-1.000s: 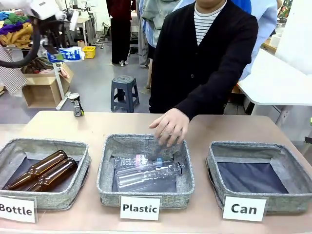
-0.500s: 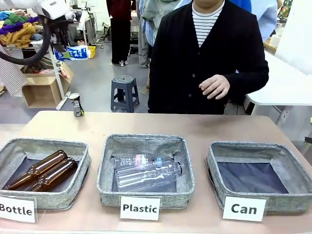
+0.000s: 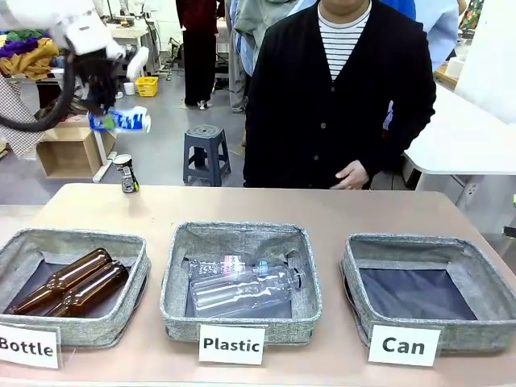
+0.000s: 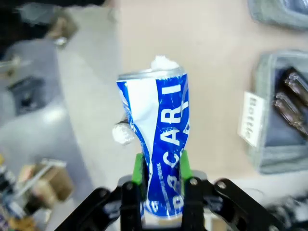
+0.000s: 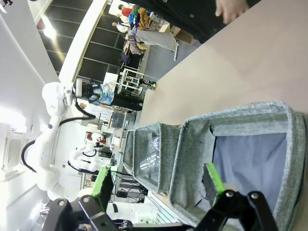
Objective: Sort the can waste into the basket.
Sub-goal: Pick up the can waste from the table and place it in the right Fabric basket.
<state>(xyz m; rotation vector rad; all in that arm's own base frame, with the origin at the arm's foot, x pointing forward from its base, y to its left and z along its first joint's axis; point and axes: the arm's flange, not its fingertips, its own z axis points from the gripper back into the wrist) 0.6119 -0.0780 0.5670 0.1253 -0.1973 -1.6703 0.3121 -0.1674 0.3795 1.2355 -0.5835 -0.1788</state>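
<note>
where the left gripper point(image 4: 162, 169) clamps it, the blue can point(image 4: 156, 130) is dented.

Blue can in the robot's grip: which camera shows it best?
The left wrist view: the blue can is large, centred, pinched by the left gripper. The front view shows it small, high at left. In the right wrist view it's too distant to tell.

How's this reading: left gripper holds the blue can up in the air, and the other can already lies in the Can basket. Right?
Not quite. The left gripper does hold the blue can aloft, but the front view shows the other can standing on the table, far left, not in the Can basket.
</note>
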